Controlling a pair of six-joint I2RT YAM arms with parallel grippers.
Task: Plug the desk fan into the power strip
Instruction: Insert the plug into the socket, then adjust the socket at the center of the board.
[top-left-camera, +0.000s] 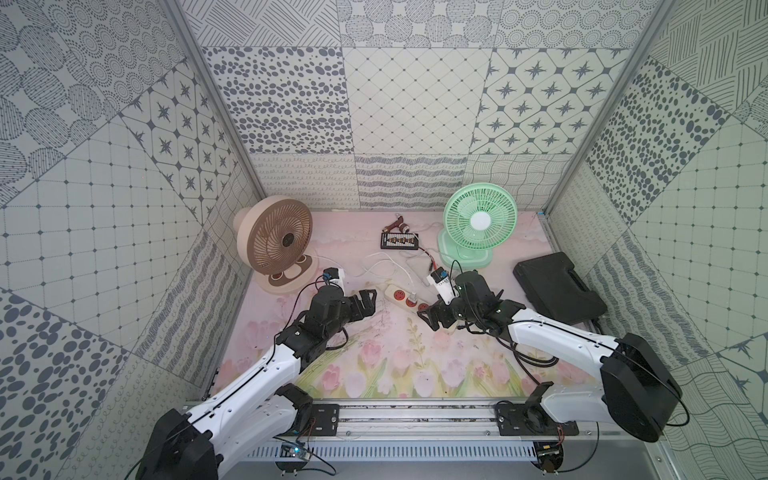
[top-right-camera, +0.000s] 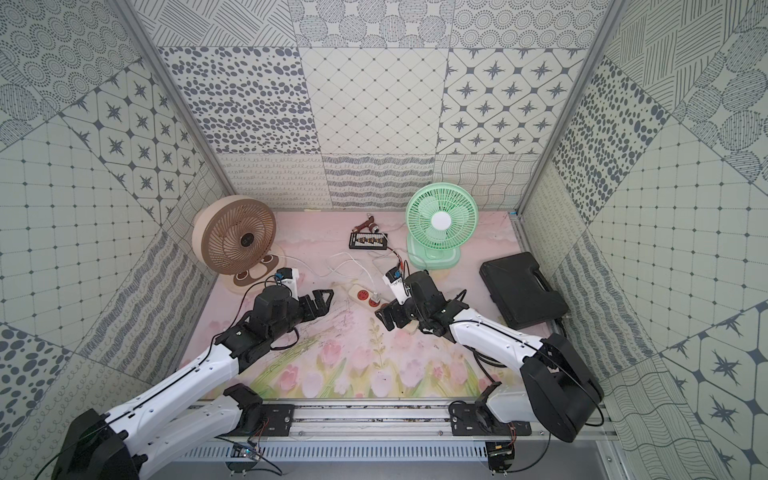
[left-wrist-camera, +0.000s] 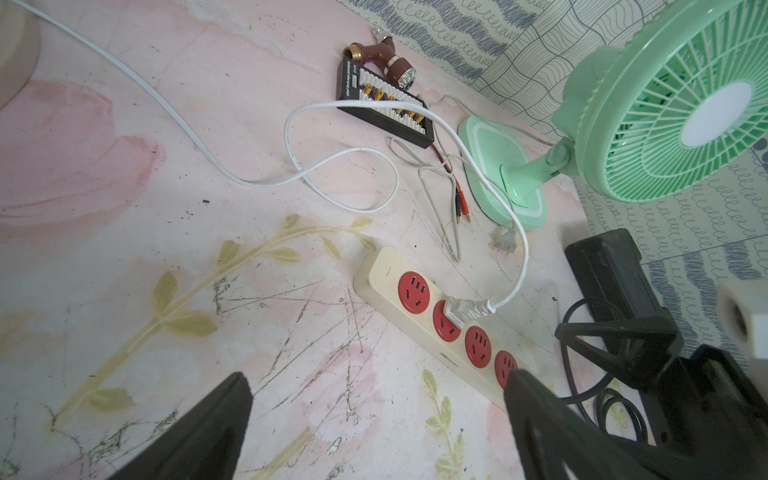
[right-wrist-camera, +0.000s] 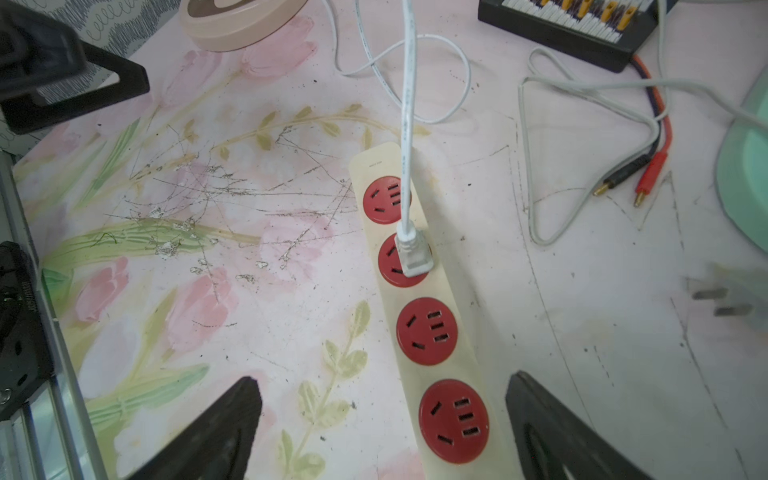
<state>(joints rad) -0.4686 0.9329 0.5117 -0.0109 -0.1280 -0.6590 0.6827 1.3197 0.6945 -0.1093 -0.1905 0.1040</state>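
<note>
The cream power strip (top-left-camera: 397, 296) (top-right-camera: 359, 294) lies mid-mat between my two arms. A white plug (left-wrist-camera: 455, 311) (right-wrist-camera: 413, 253) sits in its second red socket. From that plug a white cord (left-wrist-camera: 291, 137) loops back to the tan desk fan (top-left-camera: 276, 241) (top-right-camera: 237, 237) at the back left. My right gripper (top-left-camera: 428, 318) (right-wrist-camera: 382, 378) hovers open over the strip's near end, apart from the plug, holding nothing. My left gripper (top-left-camera: 370, 305) (left-wrist-camera: 376, 376) hangs open just left of the strip, over bare mat.
A green fan (top-left-camera: 480, 220) stands at the back right; its grey plug (left-wrist-camera: 505, 243) lies loose beside its base. A small black board (top-left-camera: 401, 241) with red and black leads (right-wrist-camera: 631, 178) and a brown fitting (top-left-camera: 397, 226) lie at the back. A black case (top-left-camera: 559, 286) lies right.
</note>
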